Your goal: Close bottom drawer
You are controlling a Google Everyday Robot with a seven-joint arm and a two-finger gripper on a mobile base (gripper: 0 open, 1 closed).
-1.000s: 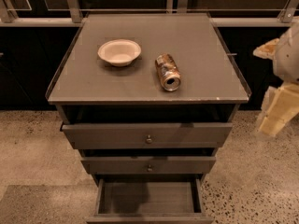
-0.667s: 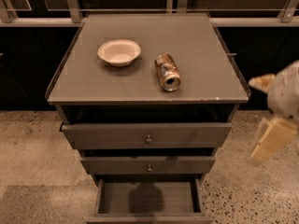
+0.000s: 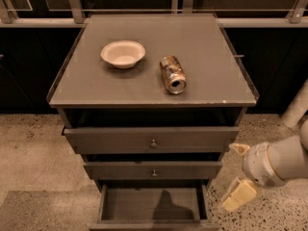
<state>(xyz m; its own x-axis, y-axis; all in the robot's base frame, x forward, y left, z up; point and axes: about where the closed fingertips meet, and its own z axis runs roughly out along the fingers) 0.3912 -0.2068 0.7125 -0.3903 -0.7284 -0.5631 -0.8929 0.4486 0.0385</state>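
Overhead, a grey-brown cabinet stands on a speckled stone floor (image 3: 29, 148), with dark panels and metal rails (image 3: 74, 1) behind it. Its flat worktop (image 3: 211, 66) carries a pale bowl (image 3: 122, 53) left of centre, upright, and a drinks can (image 3: 173, 74) lying on its side just to the bowl's right, apart from it, its open end facing the front edge.

Three drawers step down below. The top drawer (image 3: 120, 139) and middle drawer (image 3: 120, 170) each stand out a little, and each has a small round knob. The bottom drawer (image 3: 134, 203), the narrowest, is pulled far out at the foot of the cabinet. Its bare inner floor shows, with a dark shadow across it.

The hand (image 3: 230, 177) hangs to the right of the cabinet, near the middle drawer's right end and above the floor. Its two cream fingers (image 3: 239, 196) are spread apart and hold nothing.

A second ago the hand was higher, level with the worktop's right front corner at the picture's edge. It has since dropped and moved inward toward the drawers. Bowl, can and all three drawers lie as before.
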